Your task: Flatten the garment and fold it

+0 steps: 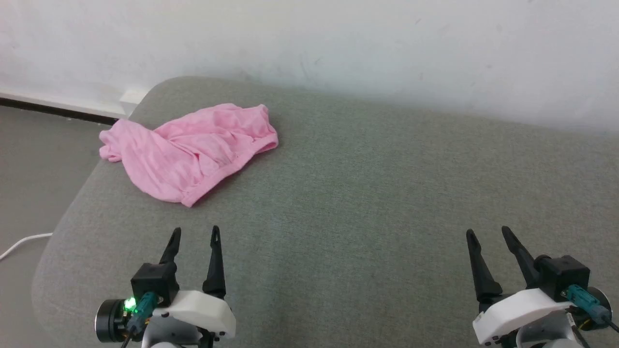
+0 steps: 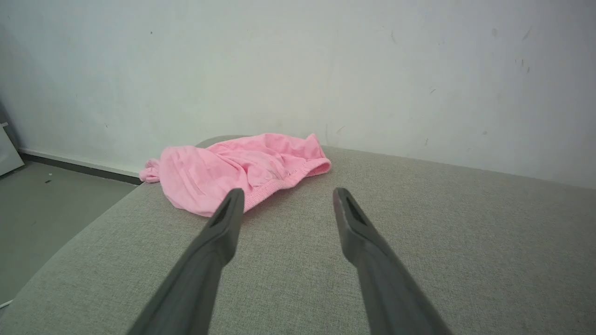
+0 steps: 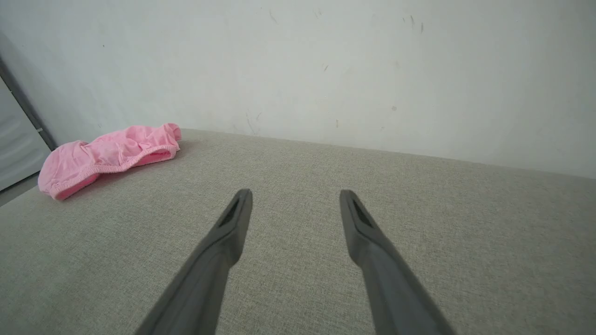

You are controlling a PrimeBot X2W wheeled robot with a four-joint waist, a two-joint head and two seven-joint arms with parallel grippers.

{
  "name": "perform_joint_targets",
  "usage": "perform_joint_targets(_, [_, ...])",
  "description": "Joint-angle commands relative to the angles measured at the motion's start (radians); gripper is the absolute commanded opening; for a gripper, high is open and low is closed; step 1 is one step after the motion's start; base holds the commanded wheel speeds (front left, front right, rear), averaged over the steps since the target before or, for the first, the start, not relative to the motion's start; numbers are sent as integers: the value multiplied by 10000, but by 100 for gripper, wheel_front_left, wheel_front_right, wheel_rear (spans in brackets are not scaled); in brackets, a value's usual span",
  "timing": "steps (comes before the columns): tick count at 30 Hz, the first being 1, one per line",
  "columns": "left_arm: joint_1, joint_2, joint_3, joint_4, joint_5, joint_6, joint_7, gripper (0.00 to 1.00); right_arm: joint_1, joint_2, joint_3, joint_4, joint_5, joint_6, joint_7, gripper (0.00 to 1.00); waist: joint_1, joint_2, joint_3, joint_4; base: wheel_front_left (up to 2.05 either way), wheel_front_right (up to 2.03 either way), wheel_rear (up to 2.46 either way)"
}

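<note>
The garment (image 1: 188, 152) is a light pink knit cloth lying crumpled in a heap at the far left of the grey upholstered surface, its gathered hem band along the near edge. The left wrist view has the garment (image 2: 237, 170) just beyond the fingertips; the right wrist view has the garment (image 3: 104, 156) far off at the left. My left gripper (image 1: 195, 234) hovers open at the lower left, short of the cloth, with nothing between its fingers. Over at the lower right, my right gripper (image 1: 487, 233) is open too and far from the cloth.
The grey fabric surface (image 1: 367, 193) has a rounded left corner and drops to the floor (image 1: 34, 183) on the left, where a white cable (image 1: 22, 241) lies. A white wall (image 1: 338, 43) stands right behind the surface.
</note>
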Motion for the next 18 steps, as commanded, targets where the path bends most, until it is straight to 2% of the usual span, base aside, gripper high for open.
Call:
perform_joint_targets(1, [176,-13,-31,70,-64,75,-116,100,93,14,25,82,133,-5,-117,100,0,0,-5,186,0,0,0])
perform_joint_targets(18, [242,-16,-164,233,-371,344,-451,100,55,17,123,372,407,-6,-451,100,0,0,-14,751,0,0,0])
